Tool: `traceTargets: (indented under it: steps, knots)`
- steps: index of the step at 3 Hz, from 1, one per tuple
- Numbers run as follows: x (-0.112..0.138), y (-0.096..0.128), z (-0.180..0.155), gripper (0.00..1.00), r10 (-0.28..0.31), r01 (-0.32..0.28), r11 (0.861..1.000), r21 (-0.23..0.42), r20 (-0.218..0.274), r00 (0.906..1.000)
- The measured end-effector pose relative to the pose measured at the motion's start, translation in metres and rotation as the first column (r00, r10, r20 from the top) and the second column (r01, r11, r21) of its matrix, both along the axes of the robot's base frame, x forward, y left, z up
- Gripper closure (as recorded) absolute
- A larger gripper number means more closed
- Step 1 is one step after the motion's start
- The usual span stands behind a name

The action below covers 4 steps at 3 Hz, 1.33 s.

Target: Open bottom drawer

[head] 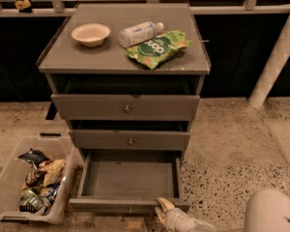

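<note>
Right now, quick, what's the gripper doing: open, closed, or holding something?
Gripper: state cannot be told; it is at the front right edge of the pulled-out bottom drawer.

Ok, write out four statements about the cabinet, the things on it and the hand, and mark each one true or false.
1. The bottom drawer is pulled out. True.
2. It holds a bottle. False: its inside looks empty; the bottle lies on the cabinet top.
3. The hand is at the drawer's front edge, right of its knob. True.
4. The bowl sits right of the green bag. False: it sits left of it.
</note>
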<state>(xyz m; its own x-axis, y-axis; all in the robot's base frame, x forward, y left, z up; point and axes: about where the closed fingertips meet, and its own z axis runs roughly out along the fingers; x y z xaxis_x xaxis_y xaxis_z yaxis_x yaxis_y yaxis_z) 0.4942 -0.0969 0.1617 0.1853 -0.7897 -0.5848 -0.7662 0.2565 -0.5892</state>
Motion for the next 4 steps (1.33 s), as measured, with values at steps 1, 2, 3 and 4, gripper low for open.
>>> traceTargets:
  steps: [1, 2, 3, 4]
  knots:
    - [0.000, 0.000, 0.004, 1.00, 0.000, 0.000, 1.000, 0.000, 0.000, 1.0000]
    - [-0.014, 0.000, 0.001, 1.00, 0.009, -0.009, 1.000, 0.001, 0.003, 1.0000]
    - [-0.034, 0.000, -0.001, 1.00, 0.020, -0.020, 1.000, 0.001, 0.006, 0.9998]
    - [-0.034, 0.000, 0.004, 1.00, 0.020, -0.020, 1.000, 0.001, 0.006, 0.9998]
